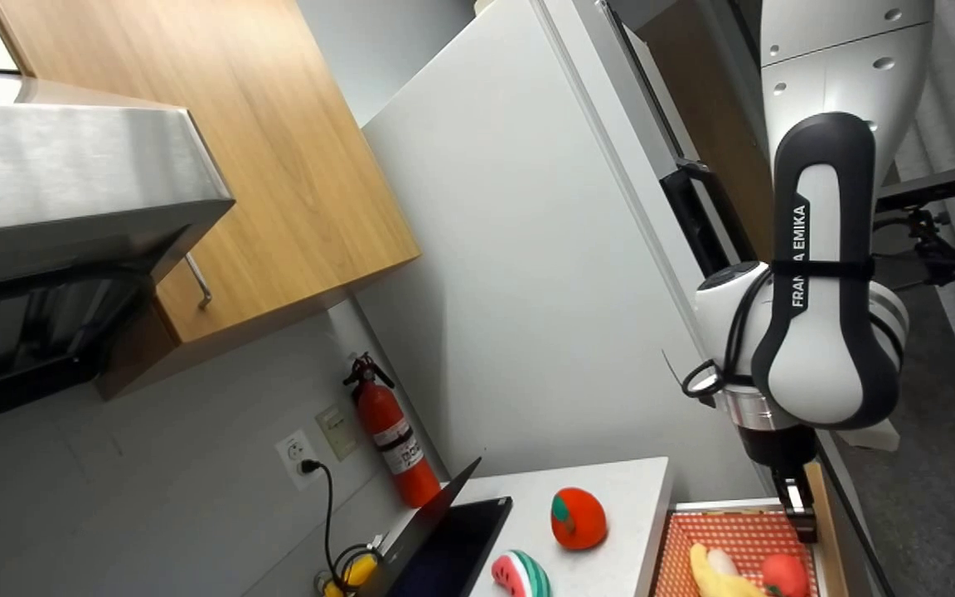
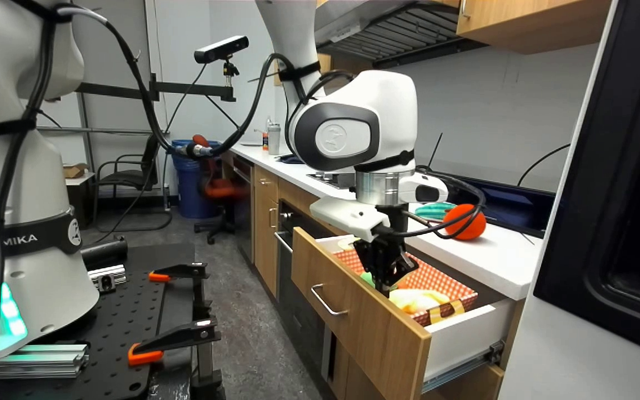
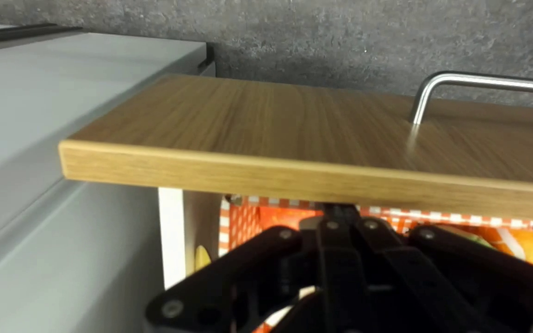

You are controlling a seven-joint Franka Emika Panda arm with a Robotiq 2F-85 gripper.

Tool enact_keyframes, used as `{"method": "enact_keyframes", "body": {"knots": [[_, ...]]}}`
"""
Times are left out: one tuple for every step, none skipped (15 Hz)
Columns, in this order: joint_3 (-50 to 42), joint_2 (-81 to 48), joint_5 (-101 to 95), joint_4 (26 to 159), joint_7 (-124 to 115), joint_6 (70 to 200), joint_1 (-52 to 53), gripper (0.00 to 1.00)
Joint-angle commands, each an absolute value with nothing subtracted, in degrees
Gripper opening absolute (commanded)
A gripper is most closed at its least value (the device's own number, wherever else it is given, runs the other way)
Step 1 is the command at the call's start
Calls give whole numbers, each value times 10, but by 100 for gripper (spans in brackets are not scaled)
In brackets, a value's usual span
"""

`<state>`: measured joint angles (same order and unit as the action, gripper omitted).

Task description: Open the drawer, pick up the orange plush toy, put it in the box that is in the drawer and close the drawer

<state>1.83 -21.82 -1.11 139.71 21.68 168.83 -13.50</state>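
The drawer (image 2: 353, 316) is pulled open, and its tan wood front also shows in the wrist view (image 3: 294, 125). The red-and-white checked box (image 1: 678, 539) sits inside it, also seen in an exterior view (image 2: 449, 280), holding a yellow item (image 1: 718, 576) and a red round item (image 1: 784, 574). The orange plush toy (image 1: 579, 518) rests on the white countertop behind the drawer, also in an exterior view (image 2: 467, 222). My gripper (image 1: 803, 526) points down into the drawer just behind its front panel. In the wrist view its fingers (image 3: 339, 210) are together and empty; their tips are partly hidden by the front's edge.
A watermelon-like item (image 1: 521, 574) lies near the toy on the countertop (image 2: 486, 253). A dark laptop (image 1: 453, 547) stands behind them. A metal handle (image 2: 326, 303) sticks out of the drawer front. A tall white fridge side (image 1: 519, 274) stands beside the drawer.
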Motion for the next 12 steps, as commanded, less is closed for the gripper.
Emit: {"method": "enact_keyframes", "body": {"knots": [[-28,-162,-49,1444,176,1662,-104,0],[-38,-154,-56,1452,171,1659,-99,0],[-47,-145,-63,1461,164,1653,-94,0],[-57,-137,-71,1468,159,1648,-89,0],[-65,-130,-80,1474,153,1643,-85,0],[-72,-121,-88,1482,147,1638,-81,0],[-79,-114,-97,1490,140,1636,-77,0],[-86,-106,-105,1496,134,1632,-74,0],[-91,-99,-112,1504,129,1628,-73,0],[-96,-92,-121,1510,123,1624,-71,0],[-100,-85,-129,1516,118,1620,-70,0],[-104,-79,-135,1523,113,1617,-70,0]]}}
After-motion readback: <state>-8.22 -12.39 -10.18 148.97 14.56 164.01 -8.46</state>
